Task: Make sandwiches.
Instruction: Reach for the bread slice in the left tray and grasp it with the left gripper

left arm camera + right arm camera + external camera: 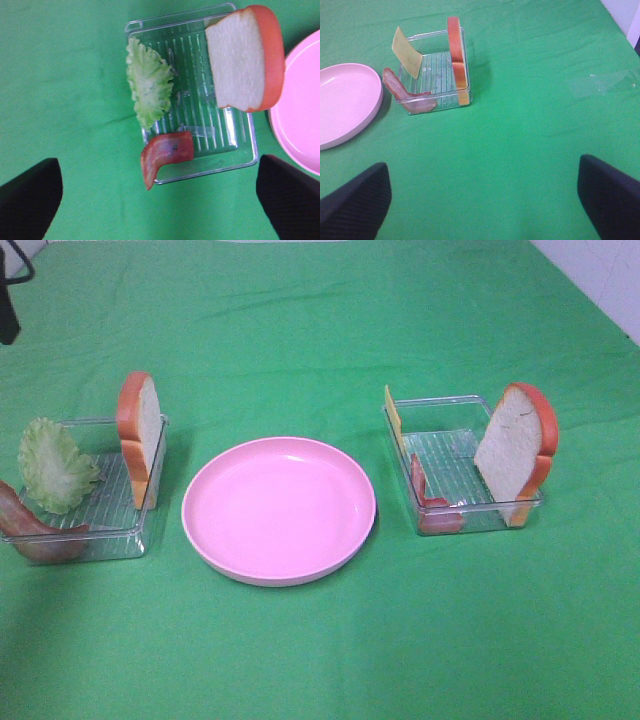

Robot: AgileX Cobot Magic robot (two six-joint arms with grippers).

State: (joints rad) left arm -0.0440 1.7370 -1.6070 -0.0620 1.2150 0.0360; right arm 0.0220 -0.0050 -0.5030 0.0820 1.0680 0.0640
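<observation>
The sandwiches' parts lie apart in two clear trays. In the left tray (112, 512) a bread slice (140, 435) stands on edge beside a lettuce leaf (55, 465) and a bacon strip (30, 530). My left gripper (160, 200) hovers open above the green cloth, short of that tray's bacon (165, 152), lettuce (147, 87) and bread (235, 60). The right tray (450, 455) holds a cheese slice (395, 420), bacon (425, 495) and an upright bread slice (515, 450). My right gripper (485, 200) is open, well back from this tray (437, 70). Only part of my left gripper shows in the high view.
An empty round pink plate (280, 510) sits between the trays on the green cloth. A dark piece of my left gripper shows at the far left corner. The cloth ends at a white edge (600, 280) at the far right.
</observation>
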